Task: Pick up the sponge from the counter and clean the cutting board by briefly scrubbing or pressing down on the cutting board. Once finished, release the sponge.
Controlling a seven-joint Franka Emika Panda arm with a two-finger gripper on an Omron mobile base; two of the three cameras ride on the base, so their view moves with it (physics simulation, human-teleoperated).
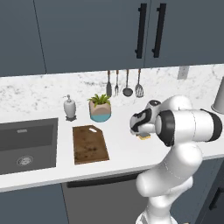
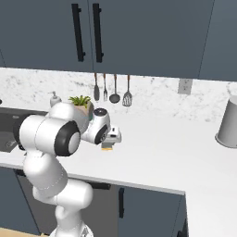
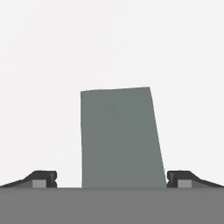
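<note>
In the hand view the sponge [image 3: 119, 138] fills the lower middle of the frame, its grey-green scrub top facing the camera, and it lies between the two dark fingertips [image 3: 43, 178] that rise at the bottom left and bottom right corners. The end effector [image 3: 112, 180] stands wide open, with a strip of white tabletop [image 3: 112, 43] showing between sponge and fingertip only on the left; on the right the sponge's edge comes right up to the fingertip, and I cannot tell whether that tip touches it.

In the left base view the end effector [image 1: 143, 132] sits right of centre, pointing down, and a small yellow edge of the sponge [image 1: 144, 137] shows just beneath it on the tabletop [image 1: 122, 153]. The cutting board [image 1: 89, 144] lies to the left of centre, flat on the tabletop, well apart from the sponge, with its clipped corner and handle hole at the far end. Behind the board stand a soap dispenser [image 1: 69, 107] and a potted plant [image 1: 100, 108]; the sink [image 1: 27, 145] lies at the left edge.

In the right base view the end effector [image 2: 111, 141] is left of centre, with the sponge [image 2: 107, 148] showing yellow directly below it. Utensils [image 2: 111, 90] hang on the backsplash above.
</note>
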